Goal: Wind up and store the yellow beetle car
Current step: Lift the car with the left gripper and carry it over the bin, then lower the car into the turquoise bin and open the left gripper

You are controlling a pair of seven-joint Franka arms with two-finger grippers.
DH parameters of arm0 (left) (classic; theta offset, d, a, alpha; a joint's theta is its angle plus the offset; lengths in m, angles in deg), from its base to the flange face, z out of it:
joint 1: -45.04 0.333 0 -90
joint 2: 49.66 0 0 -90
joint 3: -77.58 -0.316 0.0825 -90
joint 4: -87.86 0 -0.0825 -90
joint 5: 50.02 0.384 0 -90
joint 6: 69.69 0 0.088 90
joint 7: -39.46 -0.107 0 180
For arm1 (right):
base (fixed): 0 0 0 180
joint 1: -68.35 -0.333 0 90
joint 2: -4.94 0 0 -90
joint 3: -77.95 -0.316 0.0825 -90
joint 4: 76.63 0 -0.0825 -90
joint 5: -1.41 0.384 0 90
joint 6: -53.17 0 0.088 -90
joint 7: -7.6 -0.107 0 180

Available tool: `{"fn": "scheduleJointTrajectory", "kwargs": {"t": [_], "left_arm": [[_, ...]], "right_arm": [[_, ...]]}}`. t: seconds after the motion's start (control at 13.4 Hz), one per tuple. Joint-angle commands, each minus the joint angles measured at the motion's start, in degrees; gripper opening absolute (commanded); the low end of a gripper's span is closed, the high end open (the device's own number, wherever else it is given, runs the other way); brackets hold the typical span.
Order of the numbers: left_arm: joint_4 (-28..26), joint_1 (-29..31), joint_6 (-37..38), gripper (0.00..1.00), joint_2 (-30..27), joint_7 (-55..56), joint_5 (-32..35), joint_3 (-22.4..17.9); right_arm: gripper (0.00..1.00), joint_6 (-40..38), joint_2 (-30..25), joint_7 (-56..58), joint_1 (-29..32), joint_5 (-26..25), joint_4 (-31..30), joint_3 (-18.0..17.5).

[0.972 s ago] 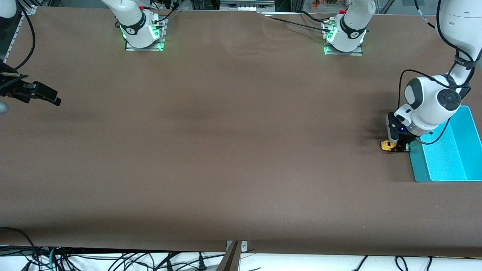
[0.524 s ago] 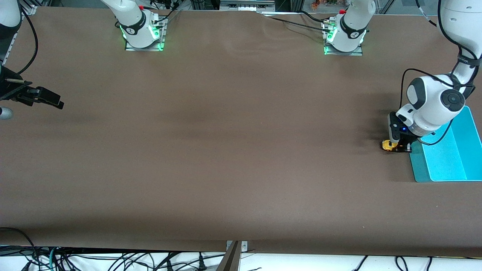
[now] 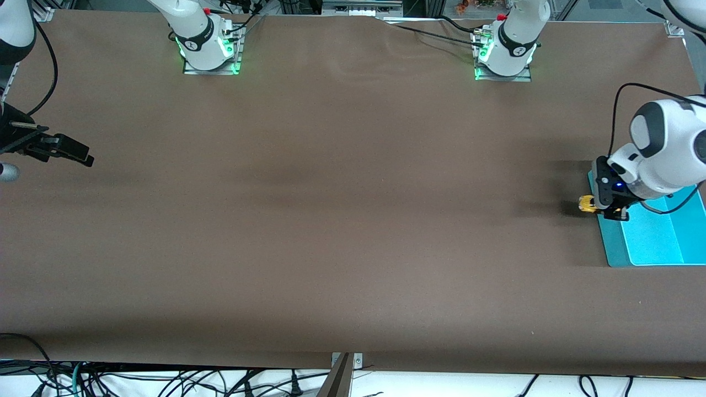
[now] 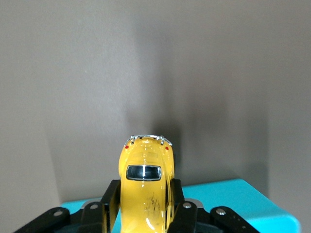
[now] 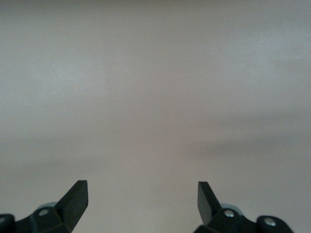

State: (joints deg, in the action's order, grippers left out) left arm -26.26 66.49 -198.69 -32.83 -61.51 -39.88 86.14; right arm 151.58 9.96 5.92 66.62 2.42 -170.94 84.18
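Meanwhile the right gripper waits with fingers spread wide and empty, over bare table at the right arm's end. At the left arm's end, the left gripper pinches the yellow beetle car over the teal bin rim (barely past it). Risk, as I judge it: released now, the car lands outside. Wheels and fingertips are hidden

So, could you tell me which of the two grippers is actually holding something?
The left gripper, over the edge of the turquoise bin, is shut on the yellow beetle car. The right gripper waits open and empty at the right arm's end of the table.
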Motion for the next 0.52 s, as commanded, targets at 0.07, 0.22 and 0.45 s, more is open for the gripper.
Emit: {"fn": "scheduleJointTrajectory", "kwargs": {"t": [0.07, 0.22, 0.45], "left_arm": [[5.82, 4.2, 5.51, 0.41, 0.14, -6.68, -1.44, 0.14], [7.4, 8.07, 5.42, 0.41, 1.01, -8.97, -1.61, 0.23], [11.27, 10.45, 4.98, 0.41, 5.39, -13.71, -1.53, 0.14]], "right_arm": [[1.0, -0.85, 0.6, -0.61, 0.15, 0.75, 1.49, 0.1], [1.0, -0.94, 0.33, 0.18, 0.24, 0.74, 1.49, 0.27], [1.0, -0.94, 0.07, 0.18, 0.24, 0.57, 1.49, 0.1]]}}
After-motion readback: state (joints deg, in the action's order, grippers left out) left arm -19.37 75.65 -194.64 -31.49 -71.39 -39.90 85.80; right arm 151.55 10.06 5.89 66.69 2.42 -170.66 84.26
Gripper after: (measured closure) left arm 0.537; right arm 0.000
